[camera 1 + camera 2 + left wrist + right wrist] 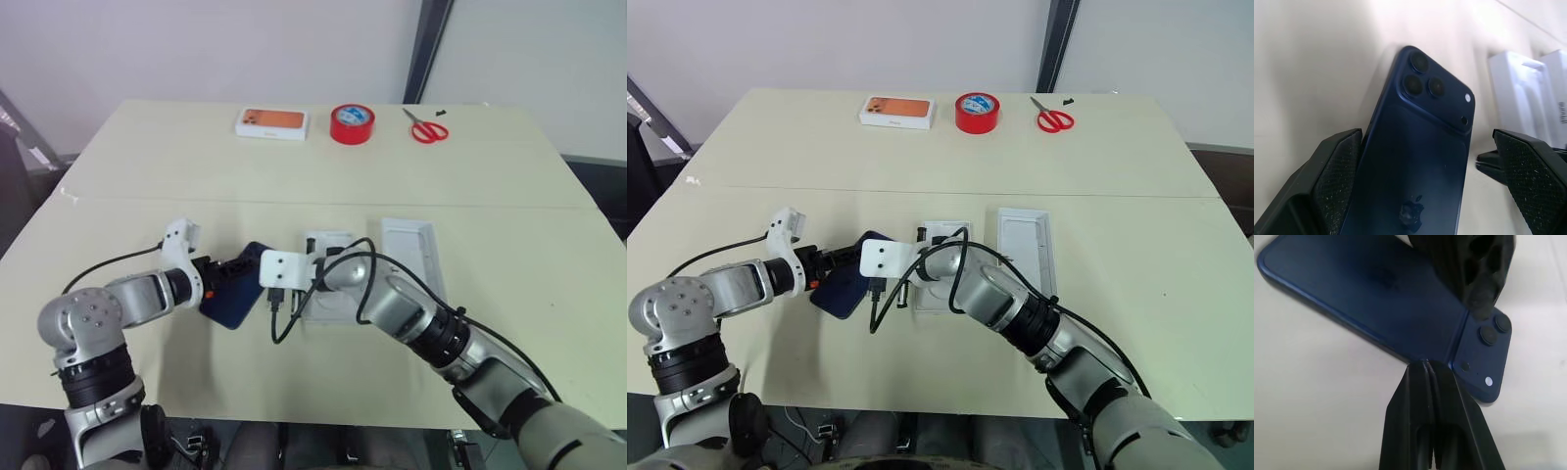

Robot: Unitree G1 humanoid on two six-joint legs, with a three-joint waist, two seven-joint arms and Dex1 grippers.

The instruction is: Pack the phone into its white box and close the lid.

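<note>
My left jaws stand wide apart on either side of the phone, which lies back-up on the surface, its camera cluster pointing away from my wrist. The right wrist view adds what the head views hide: my right jaws are clenched together, tips at the phone's long edge, grasping nothing. Just right of the phone, the head views show the white box partly behind my right arm, then the lid lying beside it.
</note>
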